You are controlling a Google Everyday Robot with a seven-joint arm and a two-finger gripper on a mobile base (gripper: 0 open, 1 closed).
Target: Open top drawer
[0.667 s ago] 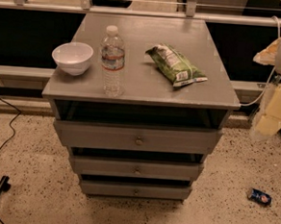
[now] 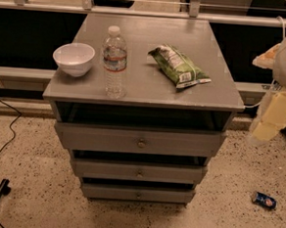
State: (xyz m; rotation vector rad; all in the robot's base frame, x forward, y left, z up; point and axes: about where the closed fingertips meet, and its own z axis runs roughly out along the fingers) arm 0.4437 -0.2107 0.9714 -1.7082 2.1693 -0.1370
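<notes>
One brass knob [image 2: 141,144] centres the top drawer [image 2: 97,138], well left of and well below the gripper [image 2: 273,117] at the cabinet's right side; whether it's spread or closed, cannot tell.

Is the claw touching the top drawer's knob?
No, the claw hangs right of the cabinet, apart from the top drawer and its knob.

Cabinet top [image 2: 149,89]: bowl [image 2: 73,58] left, bottle [image 2: 114,62] just right of it, bag [image 2: 178,66] right of centre. Top drawer [image 2: 107,139] under it, two drawers [image 2: 109,170] stacked below. Gripper [image 2: 273,117] right of cabinet, apart. Can [image 2: 263,200] on floor, lower right.
</notes>
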